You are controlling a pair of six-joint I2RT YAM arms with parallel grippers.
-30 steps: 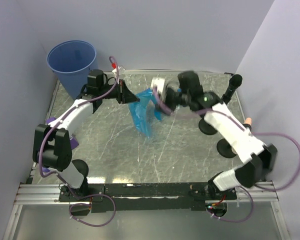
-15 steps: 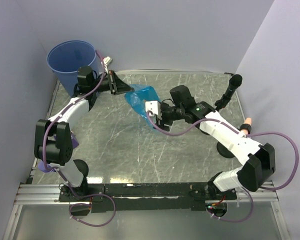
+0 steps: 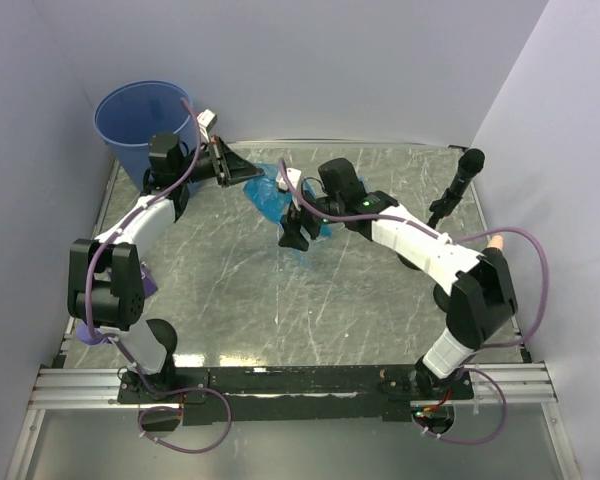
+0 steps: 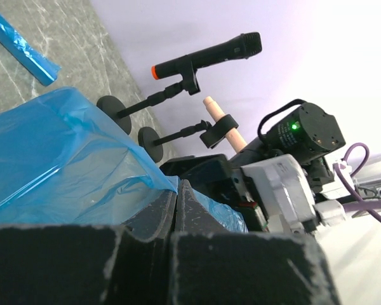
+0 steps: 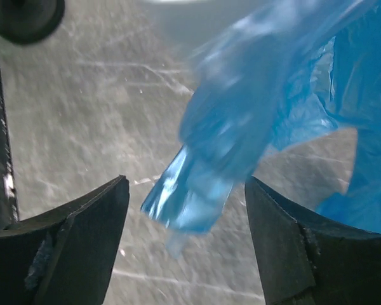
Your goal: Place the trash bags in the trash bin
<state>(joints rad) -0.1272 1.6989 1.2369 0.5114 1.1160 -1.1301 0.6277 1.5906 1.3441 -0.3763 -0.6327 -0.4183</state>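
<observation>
1. The left gripper (image 3: 242,168) is closed, its fingers pinching a thin fold of the blue bag (image 3: 270,195). The hold appears to be on loose film only.
2. The right gripper (image 5: 185,236) stands wide open and holds nothing. A crumpled tail of the bag hangs between its fingers and touches neither.
3. The bag lies between the two grippers, near the far edge of the table (image 3: 360,310) and left of its middle. It is not yet in the bin (image 3: 143,120).
4. The bin stands in the far left corner, just behind the left gripper, with its mouth open.
5. Risk: the slick film may slip from the narrow pinch on the swing to the corner, so the bag would drop short of the rim.
6. Risk: the slack body may catch on the right fingers, or drape outside the bin.
7. Risk: the left wrist is close to the bin and could knock it over.
8. Room: walls hem in the far and left edges. The middle and near edge are open. The microphone stand (image 3: 458,182) by the right edge is well apart.
</observation>
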